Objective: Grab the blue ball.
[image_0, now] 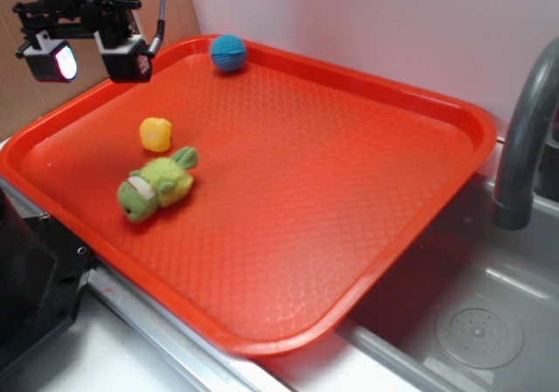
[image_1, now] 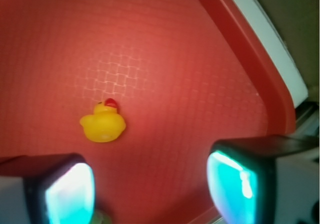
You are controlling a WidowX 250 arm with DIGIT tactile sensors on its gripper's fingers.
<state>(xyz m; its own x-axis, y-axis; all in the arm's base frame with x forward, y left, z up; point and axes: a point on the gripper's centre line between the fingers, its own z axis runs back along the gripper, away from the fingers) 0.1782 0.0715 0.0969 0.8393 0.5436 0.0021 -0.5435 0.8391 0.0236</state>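
Green plush toy (image_0: 157,185) and yellow duck (image_0: 155,134) are seen lying nearest on the red tray (image_0: 367,226); the blue ball (image_0: 228,52) is found against the far rim, to the right of the raised gripper (image_0: 92,58), whose jaws are held open and empty.

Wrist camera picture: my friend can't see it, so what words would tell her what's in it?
A small yellow rubber duck with a red beak sits on a red textured tray, seen from above. The robot hand is open, its two glowing fingertips filling the bottom corners. The blue ball is not in this view.
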